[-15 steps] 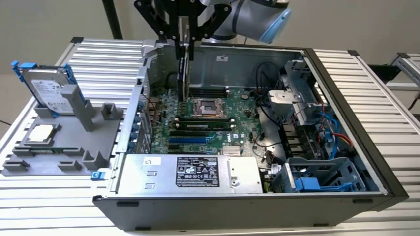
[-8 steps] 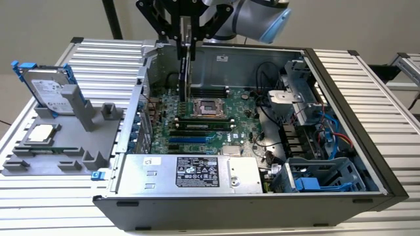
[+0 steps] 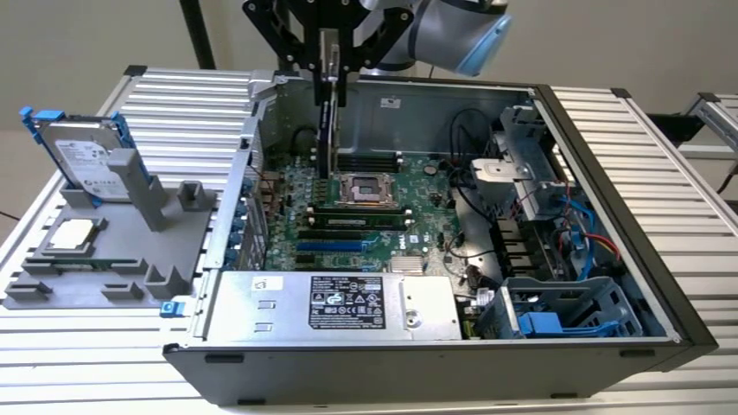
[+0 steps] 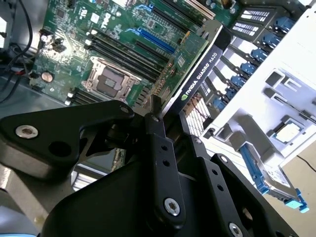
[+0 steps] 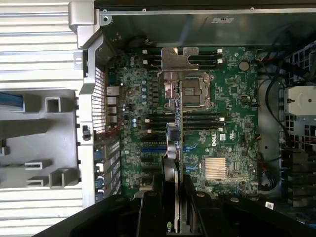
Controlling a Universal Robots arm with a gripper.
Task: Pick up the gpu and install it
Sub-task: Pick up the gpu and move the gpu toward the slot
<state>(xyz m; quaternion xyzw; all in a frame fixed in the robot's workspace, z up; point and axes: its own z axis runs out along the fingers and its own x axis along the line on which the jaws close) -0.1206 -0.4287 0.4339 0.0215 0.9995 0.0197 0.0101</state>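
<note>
My gripper [image 3: 330,69] is shut on the gpu [image 3: 332,121], which hangs edge-on and upright above the far left part of the green motherboard [image 3: 346,216] inside the open computer case [image 3: 600,285]. In the second wrist view the gpu's black edge [image 4: 197,84] sticks out from between the black fingers [image 4: 159,143], over the board's long slots. In the first wrist view the gpu's silver end bracket [image 5: 180,59] hovers over the memory slots just beyond the empty processor socket. The card's body runs back to the gripper [image 5: 173,202]. The card is above the board, not seated in a slot.
At the exterior view's left, a grey fixture [image 3: 104,268] holds a silver hard drive with blue trim [image 3: 86,160] and a small square silver chip [image 3: 72,233]. Inside the case are the power supply [image 3: 334,303], cables [image 3: 576,242] and drive cages [image 3: 565,311].
</note>
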